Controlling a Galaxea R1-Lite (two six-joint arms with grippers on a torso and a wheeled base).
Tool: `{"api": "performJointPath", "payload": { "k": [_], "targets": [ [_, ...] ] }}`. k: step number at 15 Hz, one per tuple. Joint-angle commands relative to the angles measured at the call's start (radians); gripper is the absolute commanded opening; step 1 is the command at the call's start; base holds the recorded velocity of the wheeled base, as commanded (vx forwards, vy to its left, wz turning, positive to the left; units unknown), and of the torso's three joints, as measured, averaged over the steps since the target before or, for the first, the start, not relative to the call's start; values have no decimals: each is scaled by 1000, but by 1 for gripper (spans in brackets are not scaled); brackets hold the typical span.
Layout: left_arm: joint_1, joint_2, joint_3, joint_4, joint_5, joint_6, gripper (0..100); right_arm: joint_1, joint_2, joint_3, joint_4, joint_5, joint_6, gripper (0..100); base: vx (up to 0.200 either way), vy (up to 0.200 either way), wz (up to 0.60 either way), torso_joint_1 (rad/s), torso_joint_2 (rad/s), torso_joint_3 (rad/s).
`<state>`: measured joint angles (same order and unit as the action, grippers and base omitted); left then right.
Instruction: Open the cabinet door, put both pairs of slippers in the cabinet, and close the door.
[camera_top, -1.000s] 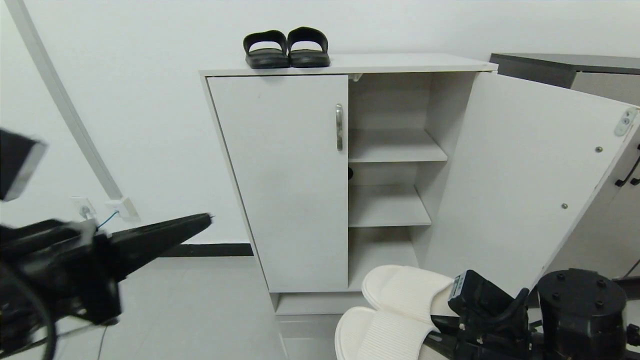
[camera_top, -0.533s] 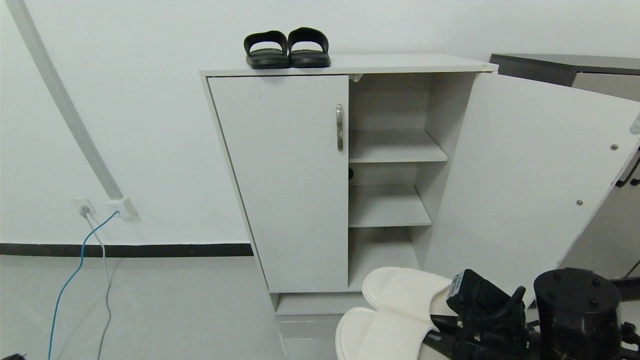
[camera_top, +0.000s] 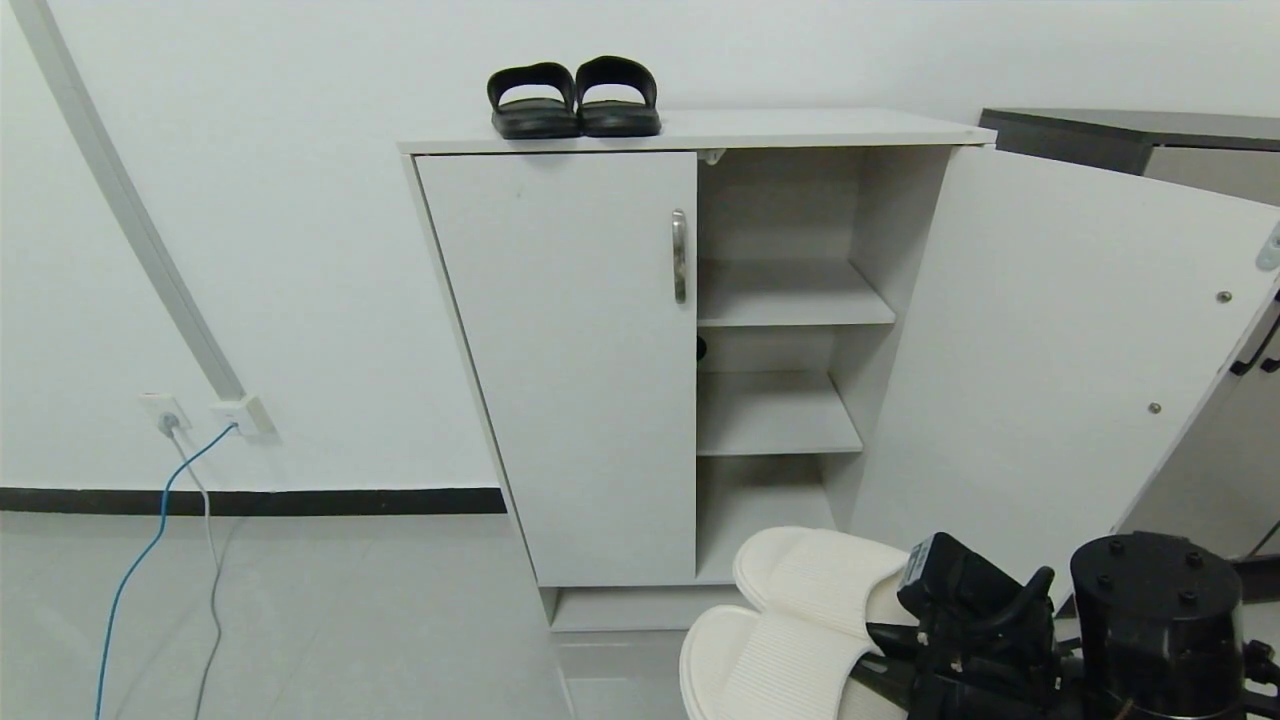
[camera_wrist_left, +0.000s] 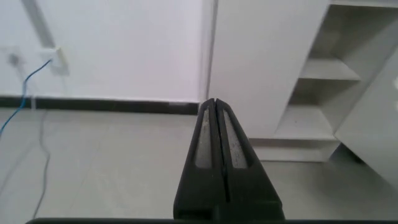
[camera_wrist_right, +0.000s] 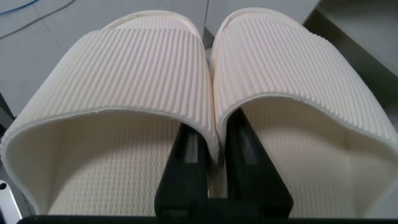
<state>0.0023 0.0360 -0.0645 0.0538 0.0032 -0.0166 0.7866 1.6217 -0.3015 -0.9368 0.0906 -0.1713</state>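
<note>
Black slippers (camera_top: 573, 97) atop open white cabinet (camera_top: 580, 400)

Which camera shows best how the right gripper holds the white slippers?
Right wrist view: the right gripper pinches the white slippers by their touching inner walls. Head view shows the pair held low before the open cabinet, grip hidden. Left wrist view faces the cabinet.

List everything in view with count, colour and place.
cabinet: one, white, against the wall, right door open
shelves: two, white, inside the open side
black slippers: one pair, black, on the cabinet top
cream slippers: one pair, cream, low before the open side
wall sockets: two, white, left of the cabinet
left pincer: one, black, shut, above the floor
right pincer: one, black, shut on the cream slippers
</note>
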Motion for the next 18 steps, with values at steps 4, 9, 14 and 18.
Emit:
{"api": "performJointPath", "payload": {
  "k": [4,9,14,18],
  "targets": [
    [1,-36,52,-80,162,-25,0,0,6,4,0,0,-1,0,0,0,0,0,0,0],
    [-1,-36,61,-48,-46,60,0,0,18,-16,0,-35,9,0,0,0,0,0,0,0],
    [-1,-36,61,-48,-45,44,0,74,228,-200,-42,-396,217,0,0,0,0,0,0,0],
    [-1,-36,61,-48,-45,44,0,129,392,-389,-43,-635,337,0,0,0,0,0,0,0]
  ]
}}
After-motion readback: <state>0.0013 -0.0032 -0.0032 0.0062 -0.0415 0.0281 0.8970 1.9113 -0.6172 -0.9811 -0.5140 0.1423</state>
